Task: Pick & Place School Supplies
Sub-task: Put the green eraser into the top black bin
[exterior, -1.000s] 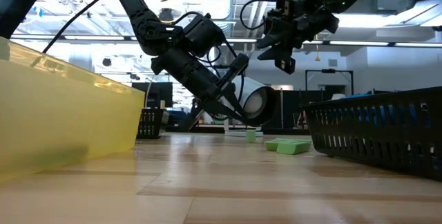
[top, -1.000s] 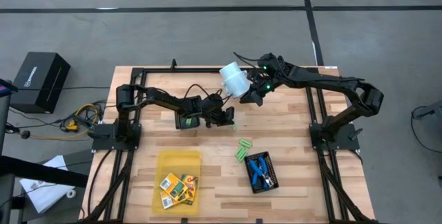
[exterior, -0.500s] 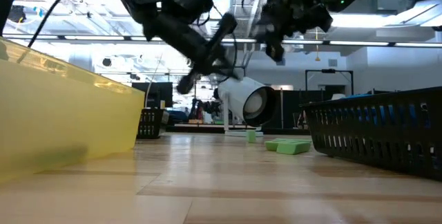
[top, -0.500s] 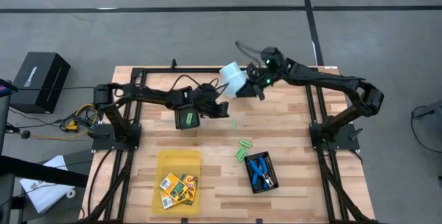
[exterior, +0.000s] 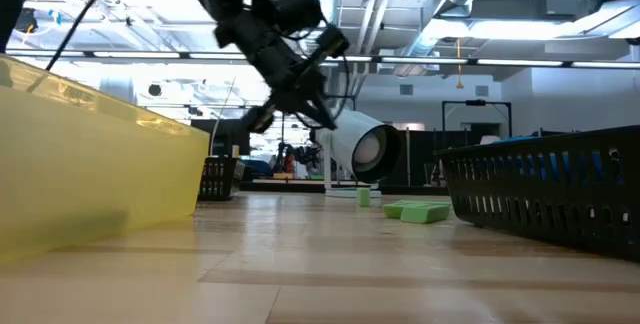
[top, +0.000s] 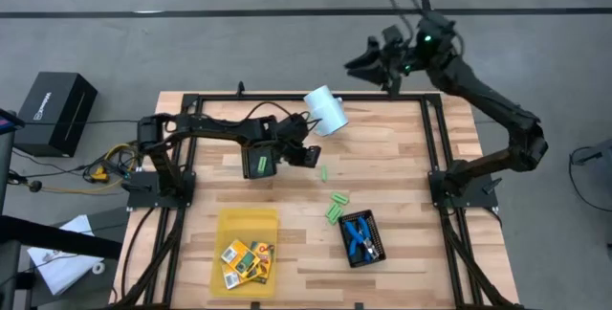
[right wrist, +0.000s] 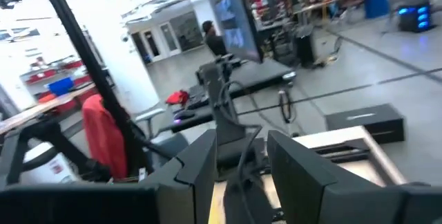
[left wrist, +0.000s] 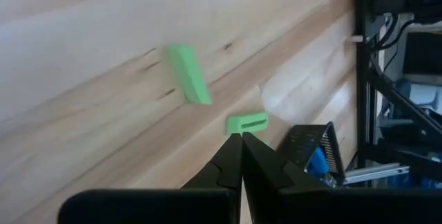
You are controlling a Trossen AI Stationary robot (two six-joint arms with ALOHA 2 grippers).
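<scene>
Two arms share the counter (top: pixel 402 157), and most of its wood lies bare between its black frame edges. At the near left, the yellow tray (top: pixel 248 224) holds the orange-yellow boxes (top: pixel 247 260). Above the counter's middle hangs the left tool (top: pixel 313 156), its fingers pressed together on nothing. A single light-green piece (top: pixel 323 172) lies just beside its tip, and more light-green pieces (top: pixel 336 208) rest nearer the front, next to the black mesh tray (top: pixel 376 244) with the blue-handled tools (top: pixel 359 234). The white cup (top: pixel 324 111) lies on its side near the far edge. The right tool (top: pixel 368 61) is raised beyond that far edge, fingers set apart and clasping nothing, leaving the counter's right half free.
</scene>
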